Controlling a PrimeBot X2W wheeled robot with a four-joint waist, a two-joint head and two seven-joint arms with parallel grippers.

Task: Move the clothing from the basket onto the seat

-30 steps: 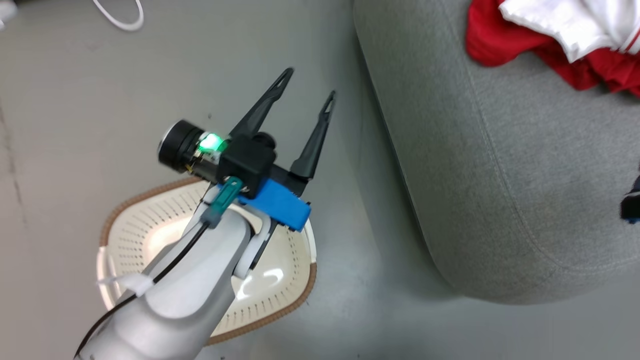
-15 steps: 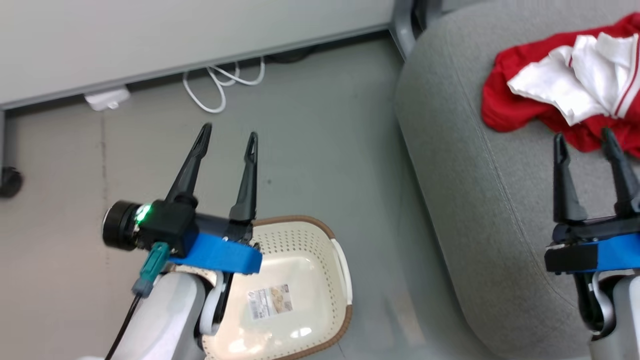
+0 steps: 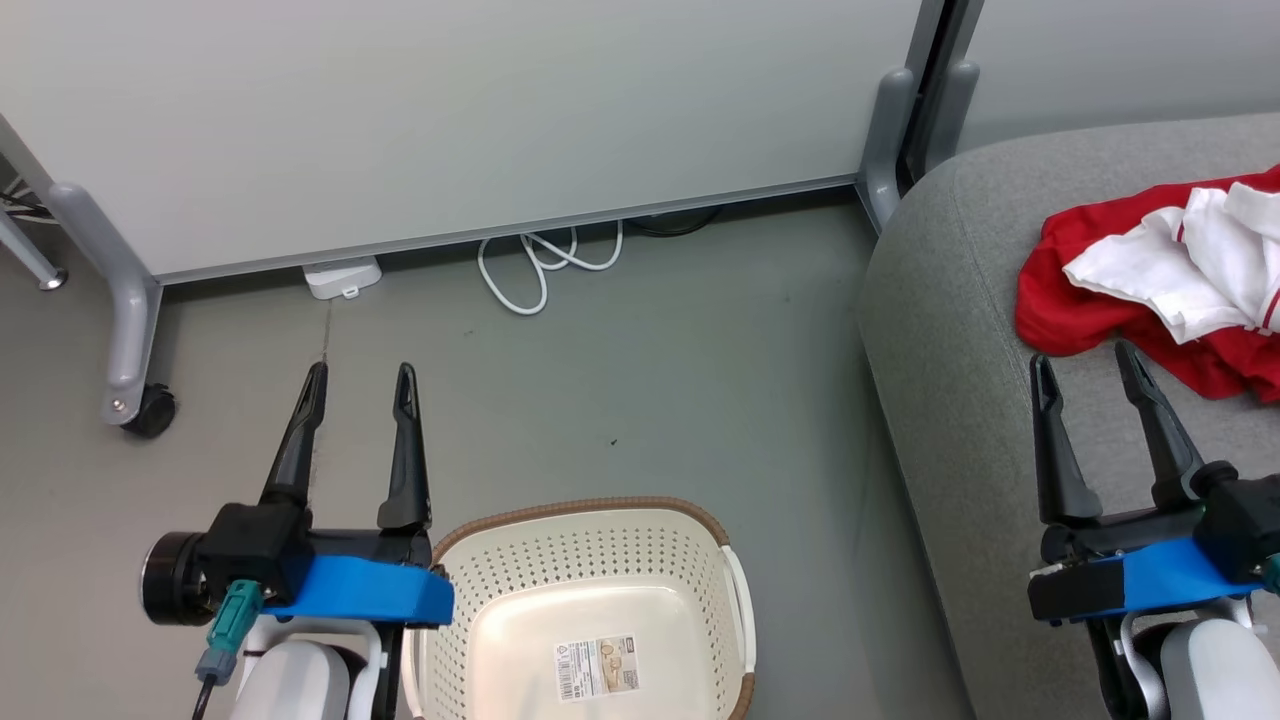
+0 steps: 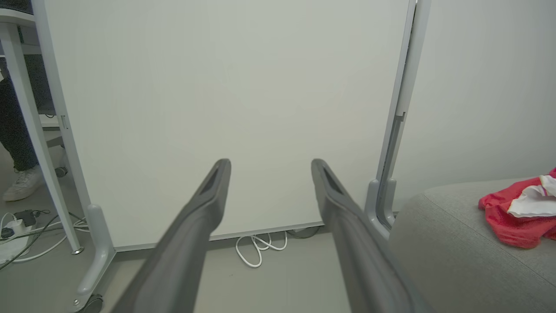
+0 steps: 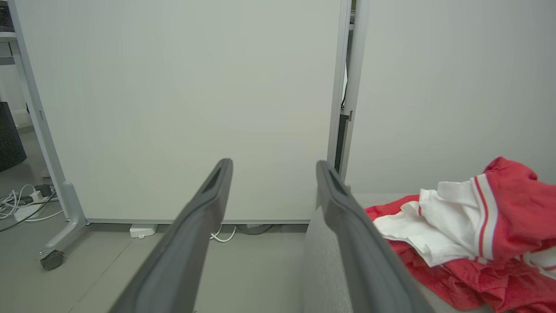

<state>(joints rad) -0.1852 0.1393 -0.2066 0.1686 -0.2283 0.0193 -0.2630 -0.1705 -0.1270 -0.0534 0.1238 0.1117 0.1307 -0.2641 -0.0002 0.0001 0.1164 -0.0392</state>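
The clothing (image 3: 1150, 290), a bright red garment with a red-and-white striped-trim one on top, lies on the grey seat (image 3: 960, 400) at the right; it also shows in the left wrist view (image 4: 517, 213) and the right wrist view (image 5: 469, 226). The cream basket (image 3: 590, 600) with brown rim stands on the floor at the bottom centre, holding only a label on its floor. My left gripper (image 3: 360, 375) is open above the floor just left of the basket. My right gripper (image 3: 1085, 360) is open over the seat, just short of the clothing.
A pale partition panel (image 3: 450, 120) on wheeled legs (image 3: 130, 400) stands behind the floor. A white cable (image 3: 545, 265) and a power adapter (image 3: 342, 277) lie at its foot. A person's shoe (image 4: 21, 182) shows beyond the panel's left leg.
The head camera has tilted up, bringing in the panel. Both grippers have settled lower in view, side by side, still open. The clothing stays on the seat.
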